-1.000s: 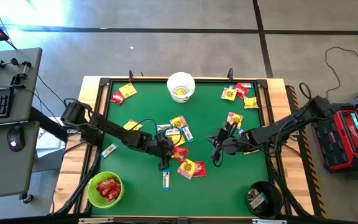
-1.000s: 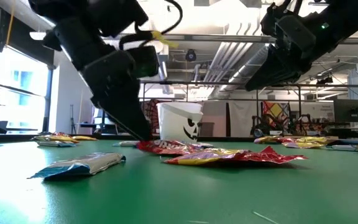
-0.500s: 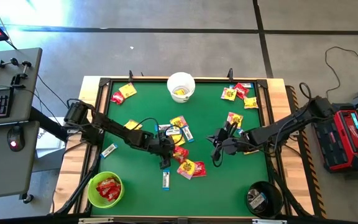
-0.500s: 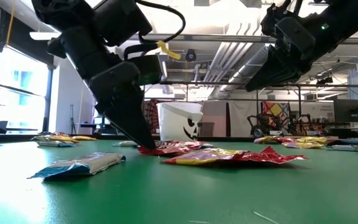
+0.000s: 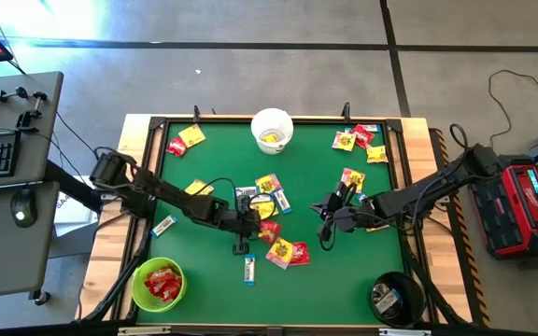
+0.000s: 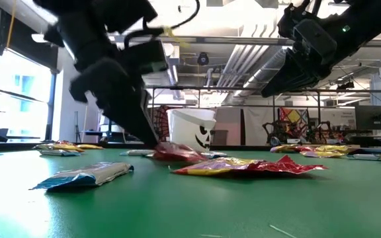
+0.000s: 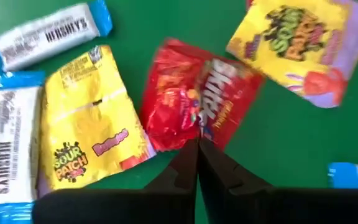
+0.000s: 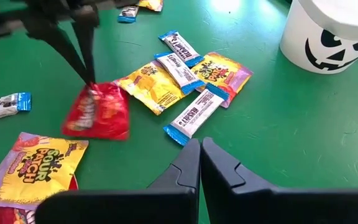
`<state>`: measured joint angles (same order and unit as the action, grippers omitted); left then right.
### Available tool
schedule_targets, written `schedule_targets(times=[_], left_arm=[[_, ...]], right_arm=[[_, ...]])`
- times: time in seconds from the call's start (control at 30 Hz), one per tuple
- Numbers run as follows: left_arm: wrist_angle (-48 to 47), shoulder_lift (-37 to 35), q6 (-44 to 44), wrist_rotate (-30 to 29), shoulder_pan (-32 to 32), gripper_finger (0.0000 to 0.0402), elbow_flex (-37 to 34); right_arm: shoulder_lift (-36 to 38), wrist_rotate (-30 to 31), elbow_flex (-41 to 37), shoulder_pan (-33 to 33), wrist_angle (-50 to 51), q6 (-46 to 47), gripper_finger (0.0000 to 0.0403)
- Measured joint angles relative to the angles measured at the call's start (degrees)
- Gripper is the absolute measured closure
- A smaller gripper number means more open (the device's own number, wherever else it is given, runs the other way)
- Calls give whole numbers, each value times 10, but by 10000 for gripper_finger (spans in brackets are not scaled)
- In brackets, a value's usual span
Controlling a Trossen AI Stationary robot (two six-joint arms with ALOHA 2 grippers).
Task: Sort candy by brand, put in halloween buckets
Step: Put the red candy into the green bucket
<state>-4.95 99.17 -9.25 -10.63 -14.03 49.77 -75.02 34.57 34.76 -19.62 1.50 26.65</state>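
Note:
A red candy packet (image 7: pixel 191 93) lies mid-table among yellow packets (image 7: pixel 92 124) and white-and-blue bars (image 7: pixel 48 34). My left gripper (image 7: pixel 197 142) is shut on its edge; the high view shows the same gripper (image 5: pixel 248 229) left of the packet (image 5: pixel 269 230). My right gripper (image 8: pixel 201 146) hangs shut above the table right of centre (image 5: pixel 328 217), holding nothing. The white bucket (image 5: pixel 272 129) stands at the far edge. The green bucket (image 5: pixel 158 284), with red packets in it, is at the near left corner. The black bucket (image 5: pixel 395 299) is at the near right corner. My left gripper pinches the red packet's edge (image 8: pixel 92 88) between its two fingertips. The fingers slant down onto it from the table's left. The pinched end is raised a little (image 6: pixel 166 149), and the rest of the packet rests on the table.
Another yellow and red packet pair (image 5: pixel 286 252) lies just near of the grip. A white-and-blue bar (image 5: pixel 248 269) lies nearer the front edge and another (image 5: pixel 164 225) at the left. More candy groups sit at the far left (image 5: pixel 187 140) and far right (image 5: pixel 358 140).
My left gripper has shut on the red packet's edge, rolling its wrist a little as it closed. The packet's pinched end has come up slightly off the table while the rest stays down.

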Motion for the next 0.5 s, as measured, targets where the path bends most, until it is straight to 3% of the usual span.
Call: schedule_targets(times=[0.27, 0.5], left_arm=[[-185, -69, 53, -29, -40, 401, 84], [-346, -119, 43, -41, -101, 401, 175]], right_arm=[[0, 0, 0, 0, 1, -12, 403], [0, 15, 0, 0, 1, -12, 403]])
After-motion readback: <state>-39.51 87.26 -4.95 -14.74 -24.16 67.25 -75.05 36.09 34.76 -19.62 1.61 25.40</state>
